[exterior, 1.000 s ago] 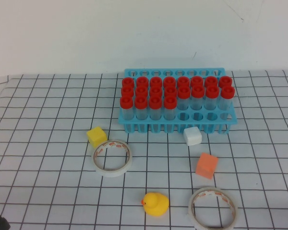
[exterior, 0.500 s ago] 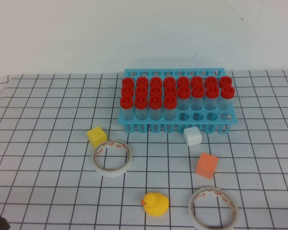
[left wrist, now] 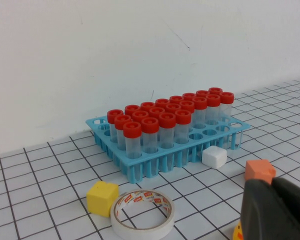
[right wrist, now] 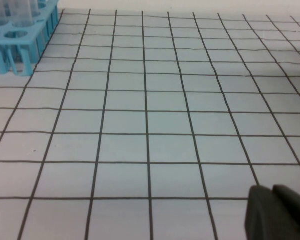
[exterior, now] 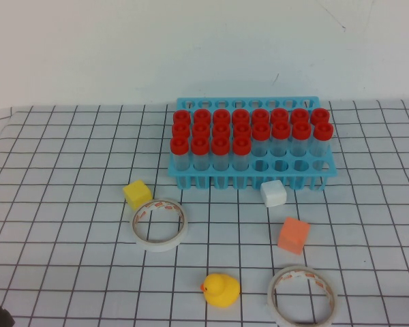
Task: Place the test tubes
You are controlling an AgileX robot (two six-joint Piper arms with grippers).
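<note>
Left gripper [left wrist: 273, 184] is hovering, fingers pressed together, test tubes [left wrist: 167, 129] in the blue rack [left wrist: 140, 169] well ahead of it; right gripper [right wrist: 273, 190], likewise pressed together, is hanging well apart from that rack.

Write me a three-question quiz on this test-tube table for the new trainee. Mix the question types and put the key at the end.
1. Multiple choice: how many red-capped test tubes stand in the blue rack? A 12; B 20; C 32.
2. True or false: the rubber duck sits outside both tape rolls.
3. Fill in: the left gripper, low at the table's near left corner, and the right gripper, seen only by its own wrist camera over bare grid cloth, both have their jaws ____.
Key: 1 B; 2 true; 3 shut.
</note>
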